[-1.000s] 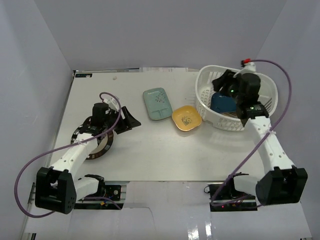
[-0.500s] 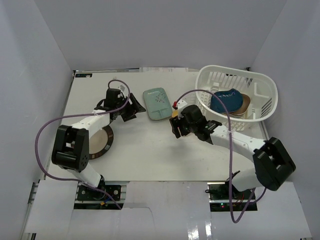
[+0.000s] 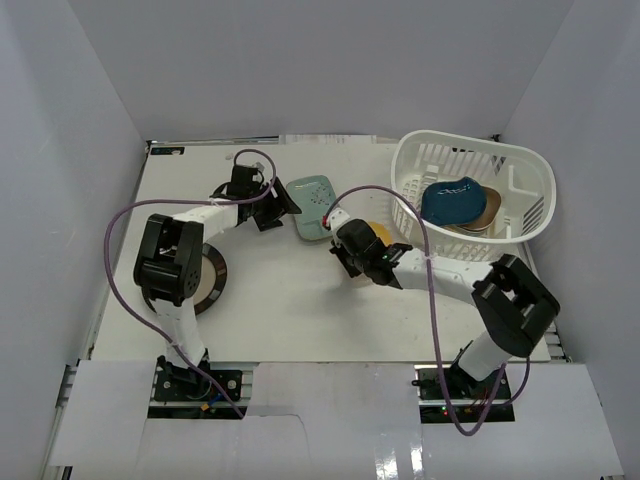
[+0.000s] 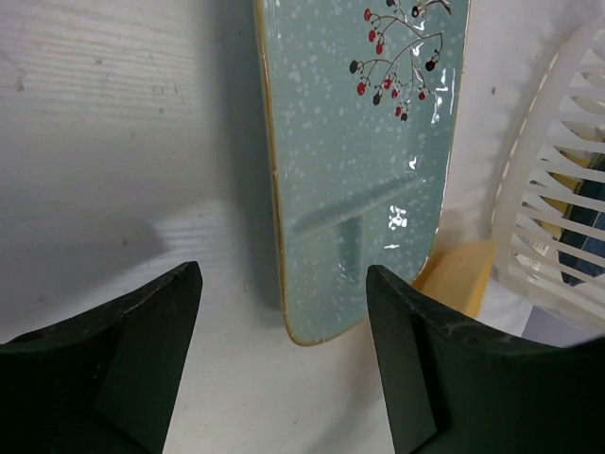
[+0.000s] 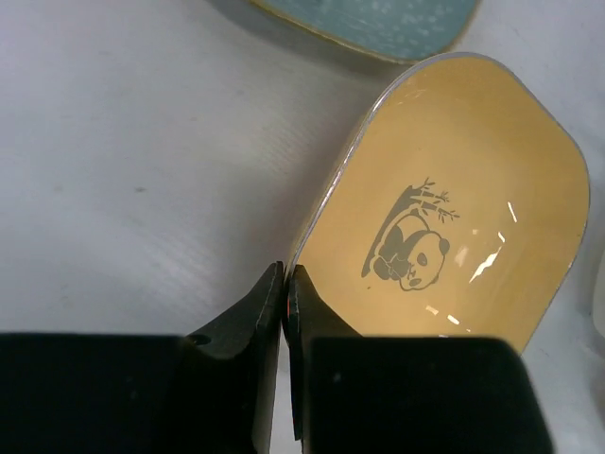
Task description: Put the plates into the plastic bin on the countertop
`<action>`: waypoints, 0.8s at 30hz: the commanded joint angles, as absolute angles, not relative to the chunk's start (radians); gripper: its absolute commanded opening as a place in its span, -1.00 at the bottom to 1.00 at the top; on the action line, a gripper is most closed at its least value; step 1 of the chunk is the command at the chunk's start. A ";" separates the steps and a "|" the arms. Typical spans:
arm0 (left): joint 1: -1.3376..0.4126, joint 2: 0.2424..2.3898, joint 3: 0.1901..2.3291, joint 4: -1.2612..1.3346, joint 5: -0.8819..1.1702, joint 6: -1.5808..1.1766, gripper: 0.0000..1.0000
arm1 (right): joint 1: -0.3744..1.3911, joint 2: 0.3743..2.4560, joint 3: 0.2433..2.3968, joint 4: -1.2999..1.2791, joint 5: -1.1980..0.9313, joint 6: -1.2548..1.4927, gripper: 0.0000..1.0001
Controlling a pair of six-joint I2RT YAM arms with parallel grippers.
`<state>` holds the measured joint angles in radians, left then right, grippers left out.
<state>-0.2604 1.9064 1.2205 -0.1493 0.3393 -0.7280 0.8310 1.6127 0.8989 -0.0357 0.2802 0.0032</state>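
Observation:
My left gripper point(image 3: 286, 207) is open at the near end of the pale green rectangular plate point(image 3: 314, 203). In the left wrist view the plate point(image 4: 359, 161) lies flat on the countertop point(image 3: 280, 290), its end just ahead of my gripper point(image 4: 284, 378). My right gripper point(image 3: 360, 245) is shut on the rim of the yellow plate point(image 3: 379, 232). In the right wrist view the gripper point(image 5: 286, 282) pinches the left edge of this panda-printed plate point(image 5: 454, 218). The white plastic bin point(image 3: 520, 170) holds a dark teal plate point(image 3: 453, 200) over other plates.
A round dark-rimmed plate point(image 3: 208, 278) lies at the left, partly under the left arm. The bin's lattice wall point(image 4: 558, 189) stands close to the right of the green and yellow plates. Grey walls enclose the countertop on three sides.
My left gripper has moved closer to the green plate. My right gripper has left the bin, come down to the yellow plate and shut on its rim.

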 commanded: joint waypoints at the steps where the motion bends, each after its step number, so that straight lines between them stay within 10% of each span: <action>1: -0.267 1.951 1.284 -0.159 0.331 -0.703 0.61 | 0.916 1.432 0.931 -0.080 0.333 0.006 -0.84; 7: -0.271 2.043 1.368 -0.163 0.337 -0.706 0.40 | 0.891 1.209 0.977 -0.126 0.497 -0.058 -0.85; 18: -0.279 2.108 1.378 -0.121 0.348 -0.742 -1.00 | 0.350 1.397 1.150 -0.137 0.430 -0.113 -0.84; 24: -0.281 1.987 1.287 -0.052 0.376 -0.773 -1.00 | 0.282 1.633 1.270 -0.187 0.433 -0.149 -0.82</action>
